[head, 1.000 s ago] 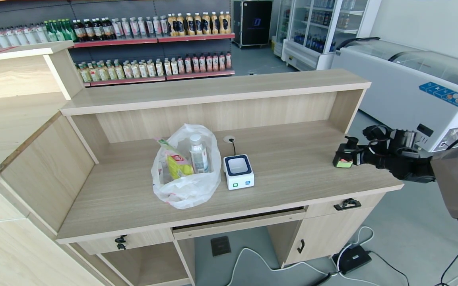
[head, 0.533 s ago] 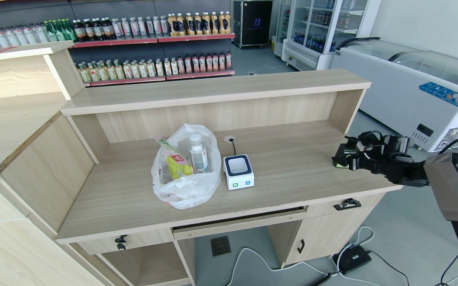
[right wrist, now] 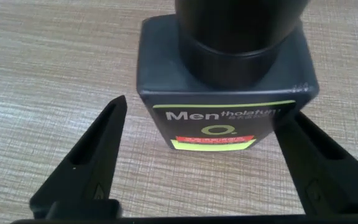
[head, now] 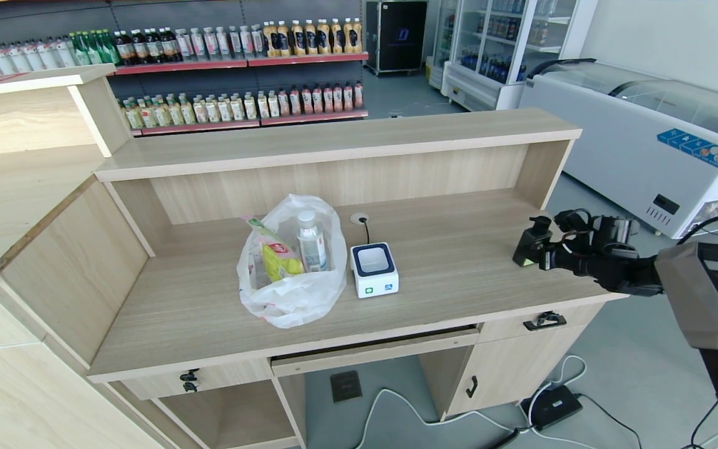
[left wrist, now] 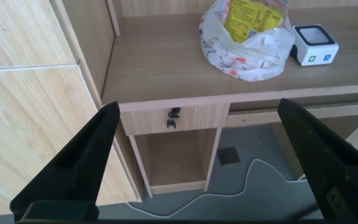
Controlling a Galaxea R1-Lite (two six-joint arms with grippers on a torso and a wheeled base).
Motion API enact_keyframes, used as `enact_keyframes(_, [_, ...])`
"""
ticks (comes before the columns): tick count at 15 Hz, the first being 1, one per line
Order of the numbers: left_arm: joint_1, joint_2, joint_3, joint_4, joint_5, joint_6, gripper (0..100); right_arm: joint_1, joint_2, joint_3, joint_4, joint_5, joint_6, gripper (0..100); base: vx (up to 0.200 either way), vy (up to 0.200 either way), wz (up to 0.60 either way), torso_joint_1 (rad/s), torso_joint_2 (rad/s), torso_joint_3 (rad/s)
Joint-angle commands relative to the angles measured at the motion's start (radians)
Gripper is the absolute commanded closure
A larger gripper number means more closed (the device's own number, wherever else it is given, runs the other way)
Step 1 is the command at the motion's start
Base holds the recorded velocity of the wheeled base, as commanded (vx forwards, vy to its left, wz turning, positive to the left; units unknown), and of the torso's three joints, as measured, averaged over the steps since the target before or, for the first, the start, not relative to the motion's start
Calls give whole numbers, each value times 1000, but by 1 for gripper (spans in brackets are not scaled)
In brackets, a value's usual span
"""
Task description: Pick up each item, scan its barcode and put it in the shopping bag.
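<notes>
1. Light wood-grain checkout counter, with a raised back shelf. Read its top as a clock face, with 12 o'clock away from you.
2. Translucent white plastic shopping bag, slumped open left of centre. You will find it at 9 o'clock of the scanner, just beside it.
3. Left gripper: black fingers spread wide with nothing between them. It hangs off the counter's front, towards its 7 o'clock corner and above the level of the top.
4. Right gripper: black fingers spread wide at the counter's 3 o'clock end, one either side of the dark bottle. You cannot tell whether either finger touches it.
5. White square barcode scanner with a dark glass window, near the middle of the top. Its cable runs towards 12 o'clock, to a small round grommet.
6. Clear plastic water bottle with a white cap, upright inside the bag on its 3 o'clock side.
7. Yellow-green snack packet, inside the bag at 9 o'clock of the water bottle.
8. Dark grey flat-sided bottle with a black cap and a green band on its label. It is cap uppermost at 3 o'clock of the scanner and well apart from it.
</notes>
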Motion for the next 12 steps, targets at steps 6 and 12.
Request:
enact_keyframes(6, [1,0,0,0,0,0,0,-3,-37,0,-16,2,-1,100,0,0,0,0,0,0])
enact_keyframes(12, [1,0,0,0,0,0,0,-4,-265,63,-145,17,-64,100,0,0,0,0,0,0])
